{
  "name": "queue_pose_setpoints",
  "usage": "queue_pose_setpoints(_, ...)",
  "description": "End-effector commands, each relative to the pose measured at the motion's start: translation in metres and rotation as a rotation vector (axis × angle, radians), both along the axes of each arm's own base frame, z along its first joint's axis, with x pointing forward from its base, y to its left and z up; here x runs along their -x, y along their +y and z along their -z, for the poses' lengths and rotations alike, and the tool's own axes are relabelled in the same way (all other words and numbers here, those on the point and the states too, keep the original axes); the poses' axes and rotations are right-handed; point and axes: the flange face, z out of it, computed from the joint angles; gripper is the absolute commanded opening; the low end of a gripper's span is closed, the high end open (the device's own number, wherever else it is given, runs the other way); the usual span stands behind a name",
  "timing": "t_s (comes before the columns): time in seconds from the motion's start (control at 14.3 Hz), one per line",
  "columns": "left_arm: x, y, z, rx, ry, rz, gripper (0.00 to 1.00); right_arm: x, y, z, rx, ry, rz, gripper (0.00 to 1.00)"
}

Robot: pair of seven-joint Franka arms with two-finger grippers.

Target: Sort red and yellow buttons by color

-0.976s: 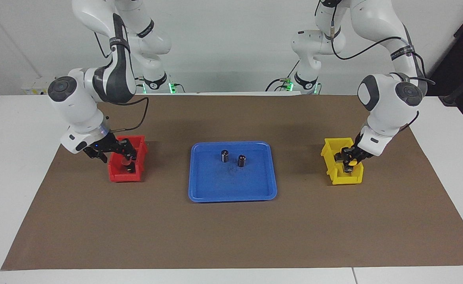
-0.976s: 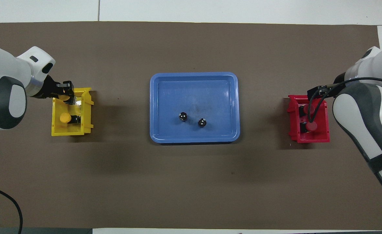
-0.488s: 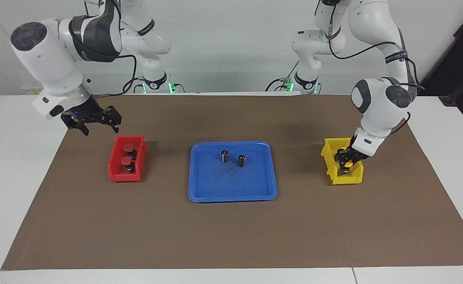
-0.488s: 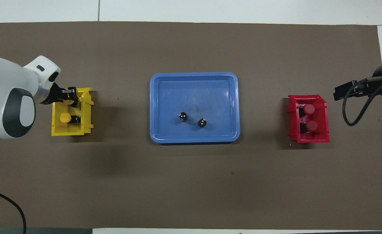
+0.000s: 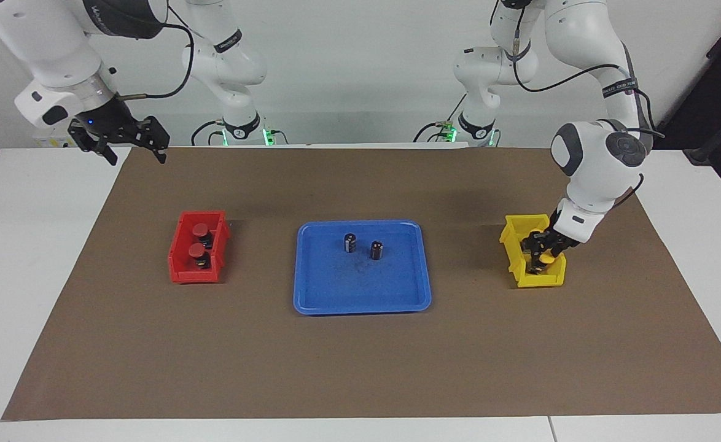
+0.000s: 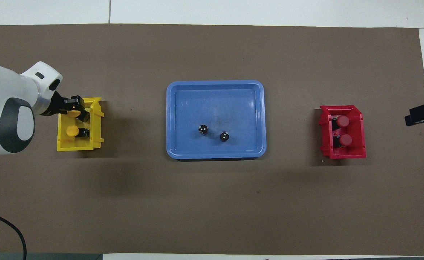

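Red bin [image 5: 196,247], toward the right arm's end of the table: two red buttons [image 5: 198,240] inside, one nearer the robots [image 6: 342,139], one farther [image 6: 342,121], close together, caps up. Nothing touches them.

Right gripper [image 5: 132,142]: raised high, over the mat's [image 5: 360,344] edge at the right arm's end of the table, well apart from the red bin. Fingers spread wide, nothing between them. In the overhead view only a dark part of it shows at the frame edge [image 6: 423,112].

Yellow bin [image 5: 531,250], toward the left arm's end: two yellow buttons. One lies free on the bin floor [image 6: 72,131] in the part nearer the robots, on its side, cap toward the left arm's end of the table. The other [image 6: 76,113] sits in the farther part, right at the left gripper's tips.

Left gripper [image 5: 541,249]: down inside the yellow bin. From the facing view a yellow cap [image 5: 546,257] shows just under the tips. The gripper hides the contact point, so I cannot tell whether the fingers clamp that button or stand slightly off it; they are about half open.

Blue tray [image 5: 311,294], mid-table between the bins: two small black cylinders [image 5: 362,246] with silvery tops, upright, near each other, in the half nearer the robots.
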Motion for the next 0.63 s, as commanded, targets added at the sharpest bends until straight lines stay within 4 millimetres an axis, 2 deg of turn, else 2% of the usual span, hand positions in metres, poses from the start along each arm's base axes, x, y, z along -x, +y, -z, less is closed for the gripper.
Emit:
queue_pose_setpoints(0.0,0.007,0.003,-0.005,0.008,-0.016,0.005,0.58,-0.002,-0.018,-0.003,0.001,0.016,0.045,1.0)
queue_pose_setpoints(0.07,0.005,0.001,-0.008,0.009,-0.017,0.002,0.63,0.001,-0.019,-0.002,-0.002,0.04,0.05,1.0)
queue_pose_setpoints(0.14,0.003,-0.003,-0.015,0.01,-0.023,0.009,0.74,0.003,-0.018,-0.001,-0.003,0.055,0.054,1.0)
queue_pose_setpoints(0.21,0.0,-0.007,-0.024,0.011,-0.032,0.015,0.9,0.003,-0.022,-0.003,0.001,0.041,0.059,1.0)
queue_pose_setpoints(0.28,-0.003,-0.008,-0.038,0.012,-0.032,0.024,1.0,0.001,-0.022,-0.003,0.007,0.028,0.055,1.0)
queue_pose_setpoints(0.42,-0.005,-0.003,-0.077,0.012,0.002,0.044,1.0,-0.001,-0.018,-0.003,0.01,0.022,0.048,1.0)
queue_pose_setpoints(0.56,0.01,0.002,-0.124,0.015,0.006,0.097,1.0,0.001,-0.012,-0.005,0.01,0.015,0.039,1.0)
